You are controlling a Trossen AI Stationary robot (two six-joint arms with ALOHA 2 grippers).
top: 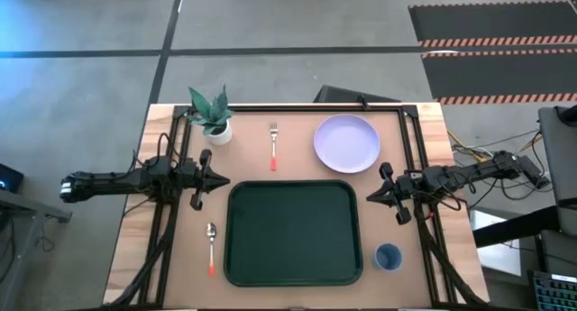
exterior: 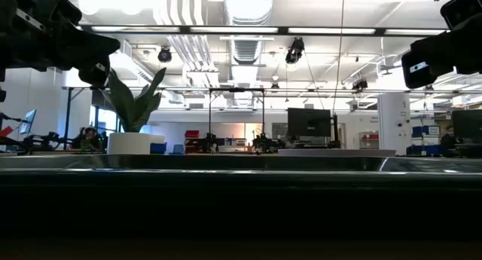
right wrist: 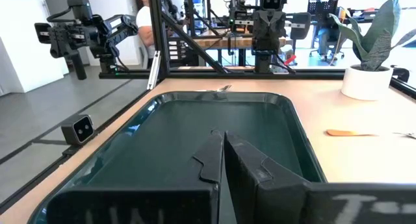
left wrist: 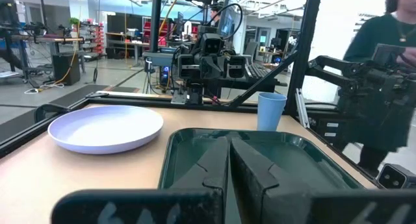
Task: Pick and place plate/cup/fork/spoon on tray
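The dark green tray (top: 290, 232) lies in the table's middle, toward the near edge, with nothing on it. The lavender plate (top: 346, 142) rests flat on the table beyond the tray's far right corner. The fork (top: 273, 145) lies beyond the tray's far edge. The spoon (top: 211, 246) lies left of the tray. The blue cup (top: 388, 256) stands upright right of the tray, near the front. My left gripper (top: 222, 179) is shut and empty at the tray's left far corner. My right gripper (top: 370, 197) is shut and empty at the tray's right side.
A white pot with a green plant (top: 215, 117) stands at the table's far left. A black frame (top: 288, 106) runs round the table's far edge and sides. A person (left wrist: 383, 68) stands in the room beyond the table.
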